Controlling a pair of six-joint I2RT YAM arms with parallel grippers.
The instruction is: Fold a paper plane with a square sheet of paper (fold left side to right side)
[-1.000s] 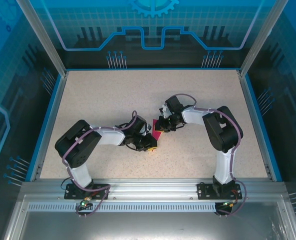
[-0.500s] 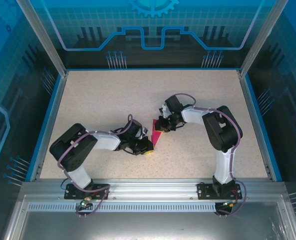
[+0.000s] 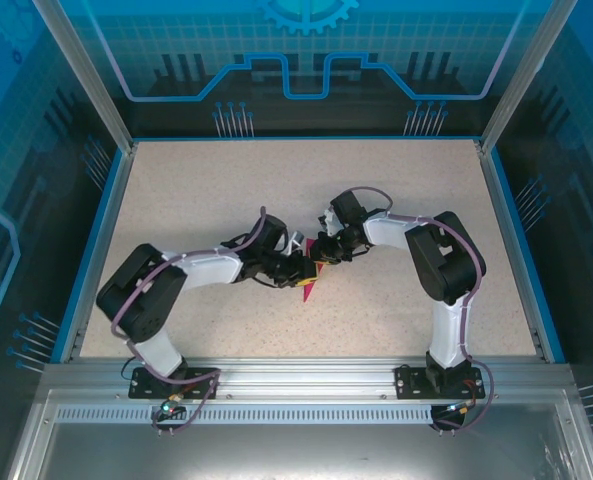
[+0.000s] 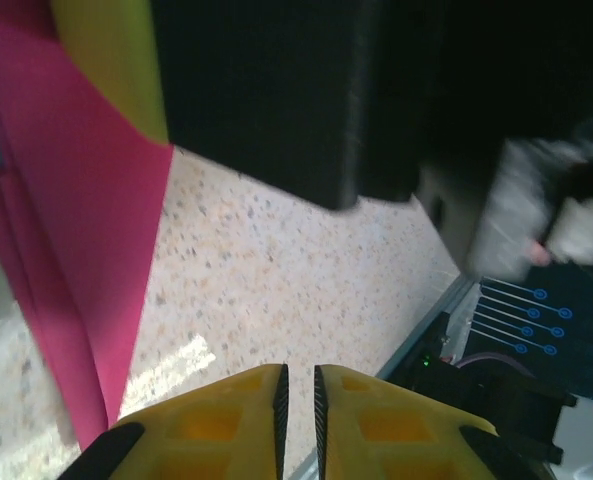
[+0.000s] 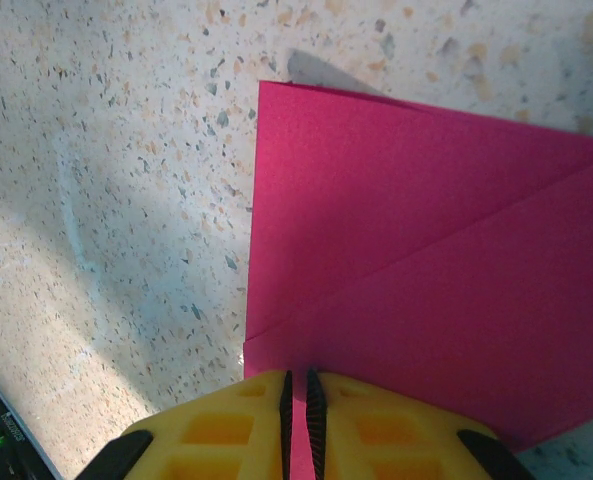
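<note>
Paper (image 3: pixel 309 290) is seen on the table (image 3: pixel 206 190) between the two claws, as a narrow pink shape with its point turned to the near edge. Its long axis runs from far to near, a little slanted.

The left claw (image 3: pixel 300 275) is found reaching over the paper, with its tips at the right edge. In the left wrist view its fingers (image 4: pixel 226 420) are clenched, with only a thin slit between them, and nothing is seen inside that slit. The paper (image 4: pixel 96 230) lies off to one side of the tips. Whether it is touched by them cannot be decided.

The right claw (image 3: pixel 322 256) is set at the far end of the paper. In the right wrist view it (image 5: pixel 296 395) is clenched as well, and its tips are placed on the folded paper (image 5: pixel 426 300), which spreads flat ahead of them with one slanted crease. The paper seems to be pressed down rather than grasped, but a pinched layer cannot be excluded.

The coming fold is judged to depend on the left edge. This edge would be carried over to the right about the long axis while the far end is pinned by the right claw. A grip on the edge is probably needed first.
</note>
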